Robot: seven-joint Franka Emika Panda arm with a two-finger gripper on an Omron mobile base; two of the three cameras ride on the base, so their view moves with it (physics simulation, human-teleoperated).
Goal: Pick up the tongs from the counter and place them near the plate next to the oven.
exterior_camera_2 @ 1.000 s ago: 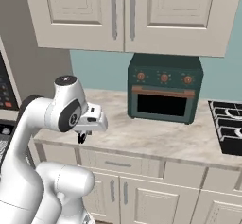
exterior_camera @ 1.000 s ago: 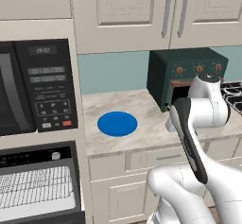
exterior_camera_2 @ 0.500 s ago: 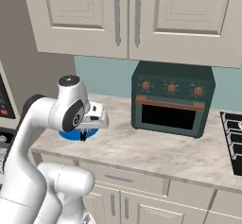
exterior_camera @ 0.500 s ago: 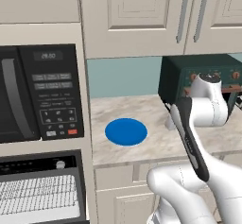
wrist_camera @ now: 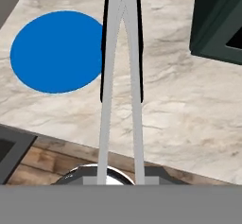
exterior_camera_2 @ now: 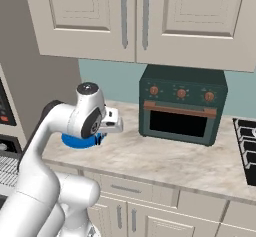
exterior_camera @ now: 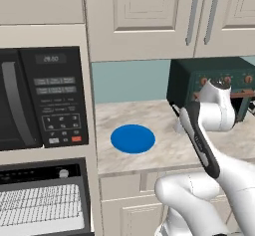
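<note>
So the pincer (exterior_camera_2: 100,137) is clamped on the tongs (wrist_camera: 121,72), holding them up over the marbled worktop (wrist_camera: 179,100), not set down yet. In the hand view their long axis runs straight out from the pincer, skimming the plate's (wrist_camera: 56,52) right edge. The plate sits toward the worktop's left end, the green toaster oven (exterior_camera_2: 181,103) toward the back right. There's a wide bare strip between them, so I'd guess lowering them beside the plate is easy.

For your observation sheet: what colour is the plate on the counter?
Plain bright blue; the plate shows best in the hand view.
</note>
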